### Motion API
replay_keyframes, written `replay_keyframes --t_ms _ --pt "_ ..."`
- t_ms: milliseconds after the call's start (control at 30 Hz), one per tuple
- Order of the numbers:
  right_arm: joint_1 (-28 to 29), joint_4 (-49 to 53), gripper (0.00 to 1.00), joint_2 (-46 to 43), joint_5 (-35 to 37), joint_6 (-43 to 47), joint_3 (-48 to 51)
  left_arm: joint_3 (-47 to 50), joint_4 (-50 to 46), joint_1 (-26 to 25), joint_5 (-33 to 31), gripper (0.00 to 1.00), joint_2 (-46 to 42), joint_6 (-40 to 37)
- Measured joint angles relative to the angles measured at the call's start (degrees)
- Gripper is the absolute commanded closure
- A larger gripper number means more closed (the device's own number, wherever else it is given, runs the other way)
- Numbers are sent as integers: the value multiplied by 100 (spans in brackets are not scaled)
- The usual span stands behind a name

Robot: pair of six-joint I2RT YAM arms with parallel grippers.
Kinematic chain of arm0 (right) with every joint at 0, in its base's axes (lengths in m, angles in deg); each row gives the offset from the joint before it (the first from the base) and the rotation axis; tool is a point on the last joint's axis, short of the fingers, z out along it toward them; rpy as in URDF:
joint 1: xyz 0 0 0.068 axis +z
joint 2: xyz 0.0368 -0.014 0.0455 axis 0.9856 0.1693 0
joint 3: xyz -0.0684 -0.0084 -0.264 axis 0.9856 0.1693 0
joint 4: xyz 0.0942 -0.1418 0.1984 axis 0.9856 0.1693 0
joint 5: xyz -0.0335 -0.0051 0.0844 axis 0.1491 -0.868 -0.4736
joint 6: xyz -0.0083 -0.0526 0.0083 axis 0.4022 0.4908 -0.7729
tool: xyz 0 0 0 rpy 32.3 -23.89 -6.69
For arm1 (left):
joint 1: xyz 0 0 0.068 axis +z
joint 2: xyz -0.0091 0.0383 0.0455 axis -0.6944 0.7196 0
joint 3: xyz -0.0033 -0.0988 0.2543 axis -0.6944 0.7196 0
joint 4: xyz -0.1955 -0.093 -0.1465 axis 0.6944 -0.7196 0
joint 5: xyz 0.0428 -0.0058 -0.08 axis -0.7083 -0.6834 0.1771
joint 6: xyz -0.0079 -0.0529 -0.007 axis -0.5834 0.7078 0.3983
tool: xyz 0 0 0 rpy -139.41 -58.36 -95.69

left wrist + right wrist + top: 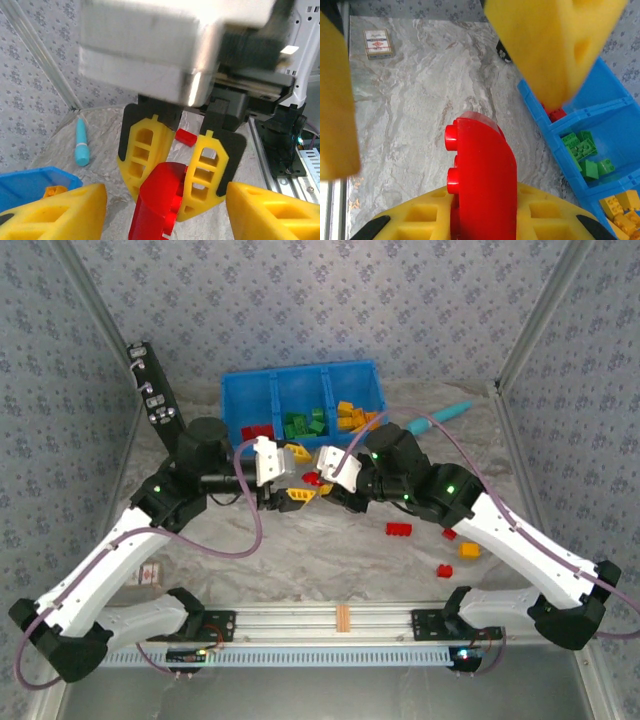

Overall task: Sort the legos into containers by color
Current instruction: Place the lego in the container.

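Observation:
A red lego [312, 478] with a curved top is held in mid-air over the table's middle, my right gripper [320, 478] shut on it. The right wrist view has this red lego [482, 175] standing up out of that right gripper [482, 205]. My left gripper [297, 474] faces it from the left, open, its yellow fingers [335, 100] spread either side of the brick. In the left wrist view the left gripper [165, 195] straddles the red lego [157, 205]. The blue bin [300, 382] behind holds red [258, 430], green [305, 423] and yellow legos [355, 417], one colour per compartment.
Loose legos lie on the right: red ones [398, 530] [443, 571] and a yellow one [469, 551]. A teal stick [440, 417] rests right of the bin. A black panel [150, 390] leans at the back left. A small card box [147, 575] lies near the left arm.

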Motion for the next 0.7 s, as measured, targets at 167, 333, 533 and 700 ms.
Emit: replay_keyframes --t_ms 167,333,533,700 --pt "146 13 84 9 42 0 -155 -2 -50 -2 -2 29 114 -22" --pt "269 68 84 57 151 0 -286 -114 -107 -2 2 60 133 -28" --pt "293 94 84 59 212 0 -319 -247 -225 -24 127 73 210 -48" --pt "293 133 76 59 232 2 -319 -302 -334 -24 118 83 238 -111"
